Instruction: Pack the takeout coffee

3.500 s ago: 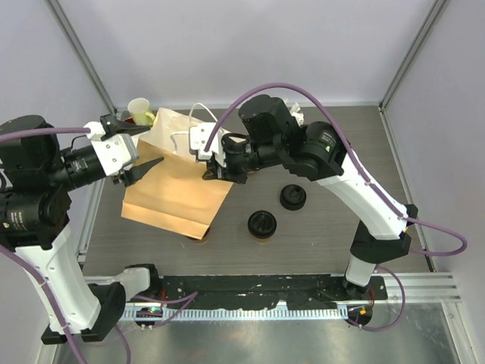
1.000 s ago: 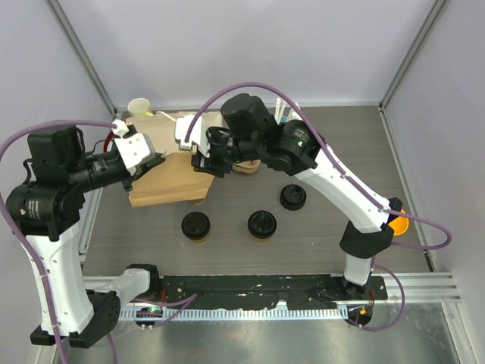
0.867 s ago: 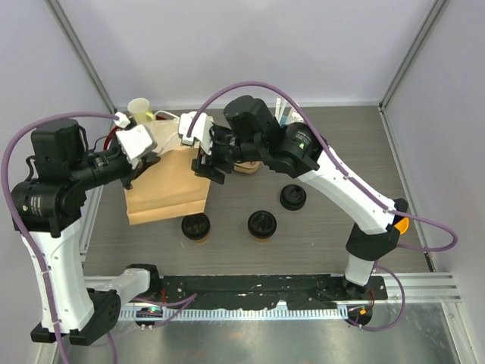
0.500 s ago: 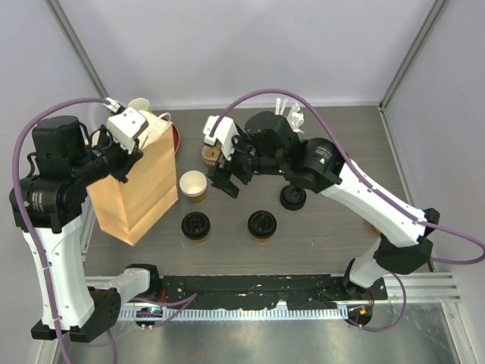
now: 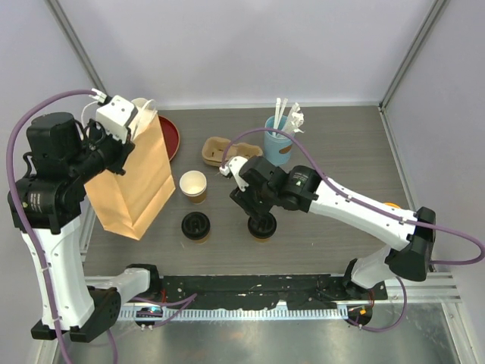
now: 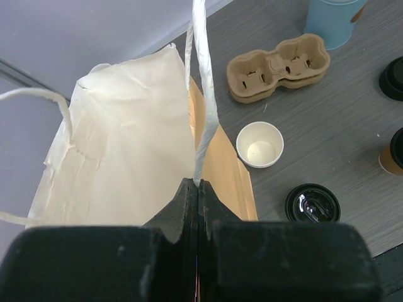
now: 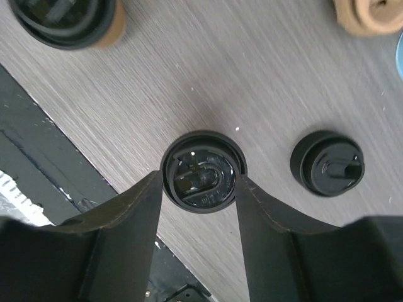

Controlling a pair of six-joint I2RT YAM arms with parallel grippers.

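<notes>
right hand (image 7: 199, 189) is above a lidded cup (image 7: 201, 168)

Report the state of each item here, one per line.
paper bag, held up by one handle, mouth open
left claw, shut on that handle
right-hand lidded cup, upright, lid on
right claw, over right-hand lidded cup, grip unclear
left-hand lidded cup, upright, untouched
lidless cup, upright, empty
cup carrier, empty
</notes>
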